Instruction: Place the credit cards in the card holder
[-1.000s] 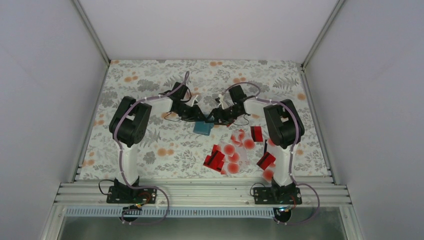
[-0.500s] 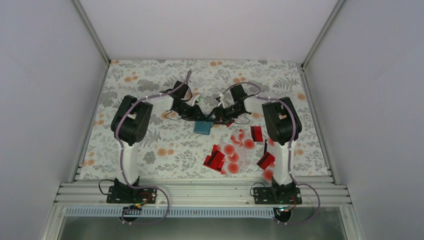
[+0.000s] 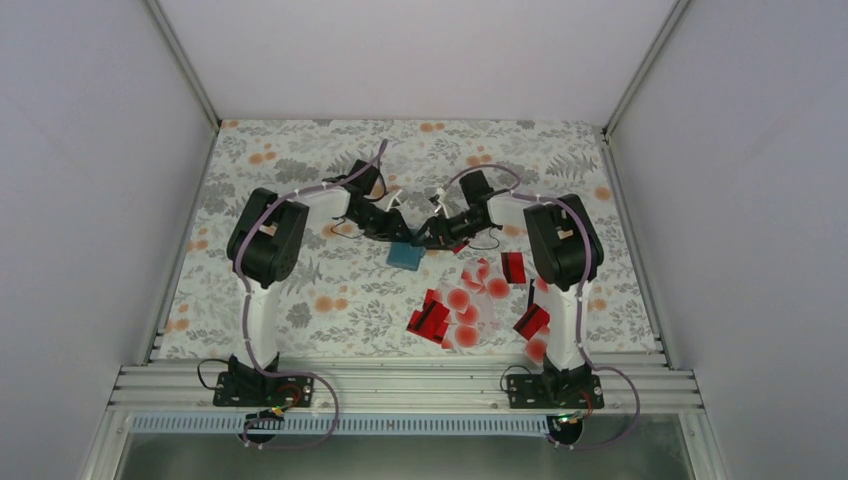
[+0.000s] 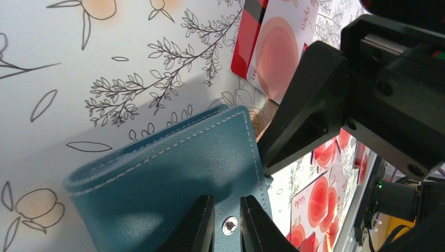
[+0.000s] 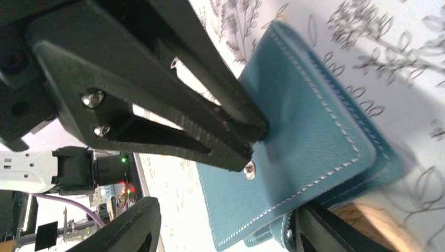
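- L hand (image 4: 226, 231) nearly shut over card holder (image 4: 173, 173) flap.
- R hand (image 5: 224, 227) open, straddling card holder.
- Credit cards (image 3: 465, 302) scattered on counter (image 3: 260, 290), 5 o'clock of card holder.

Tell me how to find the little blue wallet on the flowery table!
On the flowery tablecloth, look at the middle, where the left tool and right tool meet. The card holder lies there: small, square, teal-blue with pale stitching and a silver snap. Its neighbours, the credit cards, are red or red-dotted.
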Robot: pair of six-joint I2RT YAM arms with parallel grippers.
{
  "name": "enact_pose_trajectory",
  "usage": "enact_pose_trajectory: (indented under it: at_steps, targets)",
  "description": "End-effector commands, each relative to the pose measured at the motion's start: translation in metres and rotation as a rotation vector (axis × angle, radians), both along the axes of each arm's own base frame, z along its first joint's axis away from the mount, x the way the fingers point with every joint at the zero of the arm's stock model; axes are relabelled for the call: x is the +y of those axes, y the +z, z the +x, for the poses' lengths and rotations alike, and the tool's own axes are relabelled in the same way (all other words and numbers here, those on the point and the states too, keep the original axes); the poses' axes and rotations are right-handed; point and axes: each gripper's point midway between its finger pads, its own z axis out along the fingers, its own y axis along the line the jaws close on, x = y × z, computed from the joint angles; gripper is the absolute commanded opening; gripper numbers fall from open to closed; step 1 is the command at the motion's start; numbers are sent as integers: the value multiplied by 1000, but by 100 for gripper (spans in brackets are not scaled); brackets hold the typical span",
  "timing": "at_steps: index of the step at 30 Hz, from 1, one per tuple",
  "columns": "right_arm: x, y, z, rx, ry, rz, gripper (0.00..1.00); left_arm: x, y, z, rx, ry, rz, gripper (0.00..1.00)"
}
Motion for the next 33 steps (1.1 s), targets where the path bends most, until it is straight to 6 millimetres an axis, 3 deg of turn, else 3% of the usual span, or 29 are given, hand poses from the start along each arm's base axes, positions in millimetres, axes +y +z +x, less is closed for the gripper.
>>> enact_pose_trajectory:
  at_steps: [1, 6, 12, 20, 27, 30, 33]
  targets:
    - [16, 30, -27, -26, 87, 92, 61, 11, -49, -19, 69, -27, 136, 15]
    - [23, 20, -53, -10, 128, 79, 58, 11, -52, -18, 69, -43, 143, 15]
    - [20, -10, -58, 11, 116, 35, 53, 14, -58, -24, 80, -58, 154, 15]
    - [23, 13, -93, -35, 206, 162, 51, 22, -70, -32, 111, -39, 178, 13]
    - [26, 20, -119, -25, 276, 215, 53, 25, -78, -36, 183, -12, 133, 12]
    - [28, 25, -121, -51, 286, 202, 53, 25, -77, -35, 181, -11, 133, 12]
    - [28, 27, -110, -93, 244, 136, 56, 24, -75, -34, 178, -8, 134, 12]
